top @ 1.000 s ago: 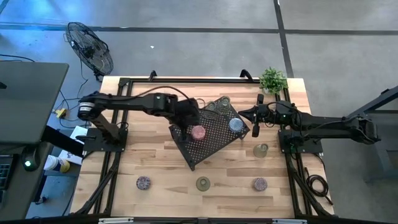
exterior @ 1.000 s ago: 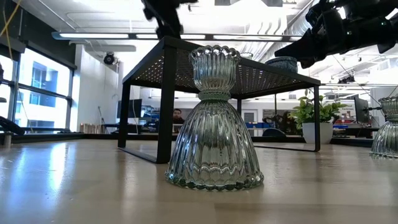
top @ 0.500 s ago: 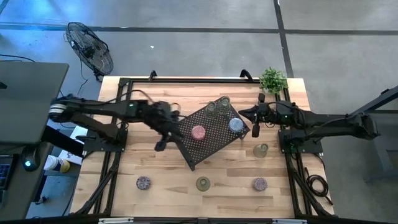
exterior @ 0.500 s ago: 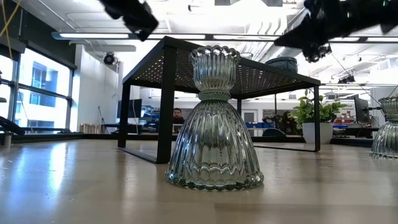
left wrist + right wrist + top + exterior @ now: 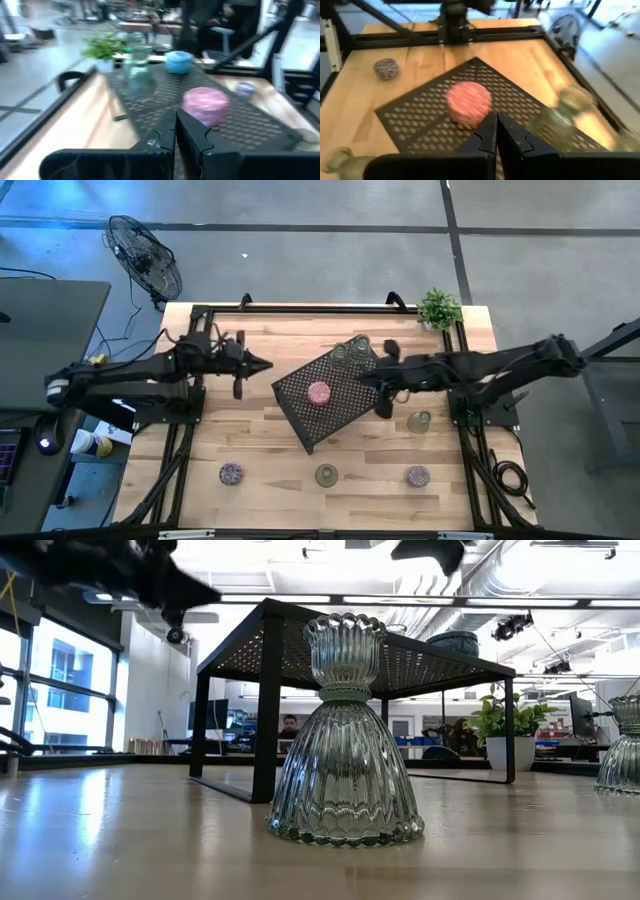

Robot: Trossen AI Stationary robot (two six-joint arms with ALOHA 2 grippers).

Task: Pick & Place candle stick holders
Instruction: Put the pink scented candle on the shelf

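A black mesh tray stands raised on legs at mid-table. On it sit a pink-topped candle stick holder and two clear ones at its far corner. A blue one also sits on it; my right arm hides it from above. My right gripper hovers shut over the tray, pointing at the pink holder. My left gripper is shut, left of the tray, holding nothing. Two clear holders and two mottled ones stand on the table.
A small potted plant stands at the far right corner. Black frame rails run along the table's left and right sides. In the low view a clear holder stands close in front of the tray.
My left gripper has drawn back from over the tray toward the table's left edge; the pink holder stays on the mesh. My right gripper has gone from the tray's right corner toward the left, out over the tray, and its arm now covers the blue holder.
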